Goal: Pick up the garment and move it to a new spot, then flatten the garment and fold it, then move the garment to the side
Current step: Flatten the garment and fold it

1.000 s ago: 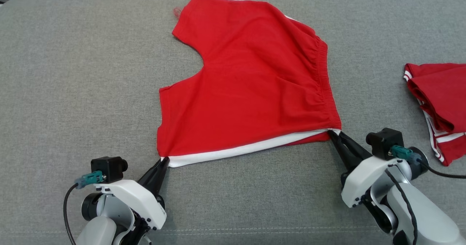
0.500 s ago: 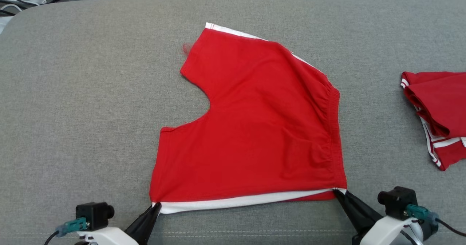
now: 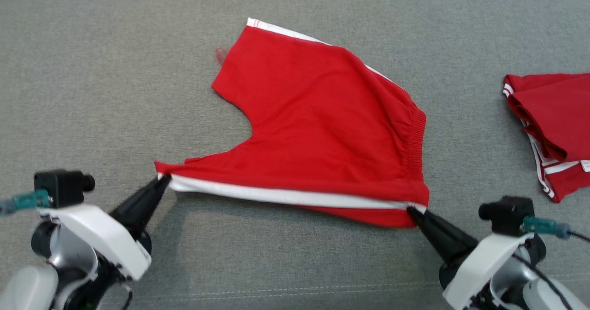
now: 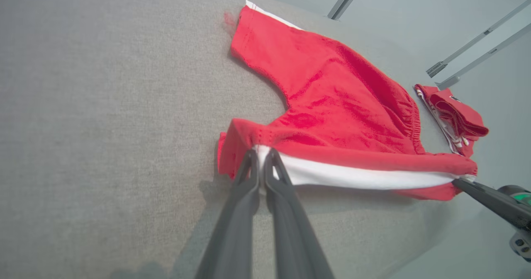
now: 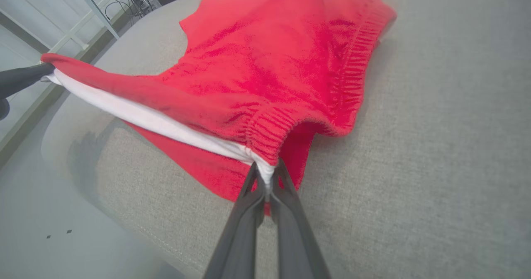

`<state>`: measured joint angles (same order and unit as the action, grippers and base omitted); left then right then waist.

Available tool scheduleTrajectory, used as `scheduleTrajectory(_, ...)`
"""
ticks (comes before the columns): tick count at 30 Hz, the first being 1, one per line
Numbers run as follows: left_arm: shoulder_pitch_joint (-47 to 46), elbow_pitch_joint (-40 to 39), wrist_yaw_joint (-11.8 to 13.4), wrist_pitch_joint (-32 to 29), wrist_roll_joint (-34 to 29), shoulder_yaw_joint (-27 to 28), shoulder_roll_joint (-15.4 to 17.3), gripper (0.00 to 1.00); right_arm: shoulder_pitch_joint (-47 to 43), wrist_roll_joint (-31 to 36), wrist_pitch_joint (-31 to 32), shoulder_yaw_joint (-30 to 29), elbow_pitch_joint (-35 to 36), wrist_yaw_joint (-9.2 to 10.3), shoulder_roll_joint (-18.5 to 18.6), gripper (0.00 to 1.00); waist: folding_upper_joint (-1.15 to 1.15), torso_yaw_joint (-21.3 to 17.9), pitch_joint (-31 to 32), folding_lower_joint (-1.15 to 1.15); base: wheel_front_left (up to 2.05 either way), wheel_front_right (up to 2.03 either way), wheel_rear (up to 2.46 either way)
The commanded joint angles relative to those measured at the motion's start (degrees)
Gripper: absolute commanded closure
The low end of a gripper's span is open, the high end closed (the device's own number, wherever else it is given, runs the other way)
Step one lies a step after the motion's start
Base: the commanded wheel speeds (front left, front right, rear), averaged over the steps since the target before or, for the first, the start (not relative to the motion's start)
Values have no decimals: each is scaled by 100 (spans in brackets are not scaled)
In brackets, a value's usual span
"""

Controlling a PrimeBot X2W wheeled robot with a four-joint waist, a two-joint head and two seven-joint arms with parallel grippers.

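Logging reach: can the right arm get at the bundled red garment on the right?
Probably not yet: the right arm's fingers are shut on the red shorts corner; the grey surface toward the bundled garment looks bare.

The light is bright, even and diffuse. Soft shadows fall beneath the garment (image 3: pixel 322 130) at lower centre of the head view. Both wrist views curve at their edges and blur in the lower corners.

Red garment (image 3: pixel 322 125) with white side stripe, grey cloth surface (image 3: pixel 92 93), second red-and-white garment (image 3: pixel 553 121)
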<state>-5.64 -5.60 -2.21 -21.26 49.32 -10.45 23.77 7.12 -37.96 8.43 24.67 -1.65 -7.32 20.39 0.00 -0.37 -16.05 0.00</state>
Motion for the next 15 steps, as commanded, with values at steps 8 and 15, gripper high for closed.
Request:
scheduleTrajectory(8, -2462, 793, -205, -814, 501, 319, 414, 100, 1601, -937, 36, 41, -92, -17, -411, 100, 0, -664, -567, 0, 0, 0, 0)
scheduleTrajectory(15, -3973, 2153, -213, -1291, 583, 204, 431, 100, 2839, -1704, -374, 331, -1168, -17, -985, 100, 0, -1133, -972, 0, 0, 0, 0)
